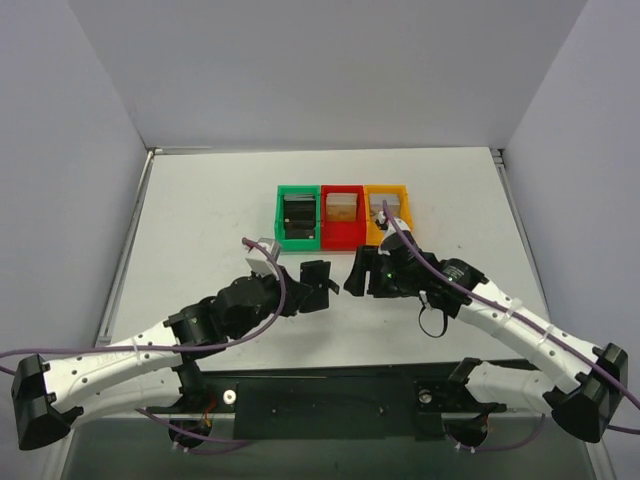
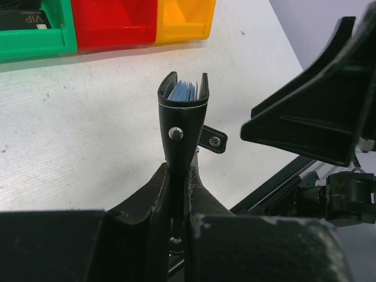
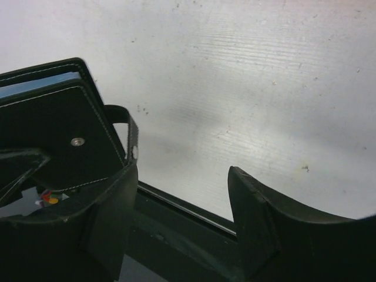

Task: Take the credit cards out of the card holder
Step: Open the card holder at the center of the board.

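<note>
**Card holder pinched edge-up by the left arm, right fingers spread beside it**

The work sits at the near middle of the table point(image 1: 200, 230). Bare table lies between it and the row of bins further back: green bin point(image 1: 298, 216), red bin point(image 1: 343, 215) and yellow bin point(image 1: 390, 209), touching side by side. The side walls are well apart from both arms. The right fingers hang well above open table, back from the near edge with its black rail point(image 3: 182, 207), so there is plenty of room on that side.

The left arm reaches in from the near left corner, and the right arm mirrors it from the near right. They meet just in front of the bins.

The left fingers point(image 2: 160, 188) are clamped on the lower part of the card holder point(image 2: 182, 120), which stands upright and edge-on to the left wrist camera. The right fingers point(image 1: 356, 272) are spread wide with nothing between them. One of them is just beside the holder's corner; whether it touches cannot be told.

The holder is black with pale stitching and a metal stud. Its snap tab point(image 2: 212, 140) hangs loose to one side. Its two leaves gape slightly at the top, where the light blue edges of the credit cards point(image 2: 183, 92) show, tucked inside.
</note>
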Controlling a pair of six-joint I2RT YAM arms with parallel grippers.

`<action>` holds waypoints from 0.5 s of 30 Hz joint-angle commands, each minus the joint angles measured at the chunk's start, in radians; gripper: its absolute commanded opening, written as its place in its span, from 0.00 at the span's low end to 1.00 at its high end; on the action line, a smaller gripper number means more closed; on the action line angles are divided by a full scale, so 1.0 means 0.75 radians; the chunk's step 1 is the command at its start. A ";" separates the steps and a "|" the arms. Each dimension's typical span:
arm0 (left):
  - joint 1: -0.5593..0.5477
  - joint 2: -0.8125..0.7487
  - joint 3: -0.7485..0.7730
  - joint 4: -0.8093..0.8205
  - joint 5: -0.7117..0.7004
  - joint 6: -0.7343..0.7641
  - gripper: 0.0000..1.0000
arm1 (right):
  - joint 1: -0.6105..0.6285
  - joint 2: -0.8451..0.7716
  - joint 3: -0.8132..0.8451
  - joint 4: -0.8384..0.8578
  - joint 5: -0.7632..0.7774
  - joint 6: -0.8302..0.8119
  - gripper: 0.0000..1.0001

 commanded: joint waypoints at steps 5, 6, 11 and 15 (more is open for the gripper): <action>0.239 -0.097 -0.114 0.384 0.518 -0.118 0.00 | -0.053 -0.157 0.048 0.085 -0.211 -0.030 0.64; 0.282 -0.114 -0.137 0.415 0.575 -0.142 0.00 | -0.057 -0.173 0.050 0.100 -0.257 -0.038 0.64; 0.364 -0.151 -0.196 0.650 0.833 -0.251 0.00 | -0.065 -0.165 0.056 0.151 -0.383 -0.063 0.62; 0.370 -0.151 -0.190 0.724 0.909 -0.291 0.00 | -0.063 -0.157 0.031 0.145 -0.397 -0.081 0.54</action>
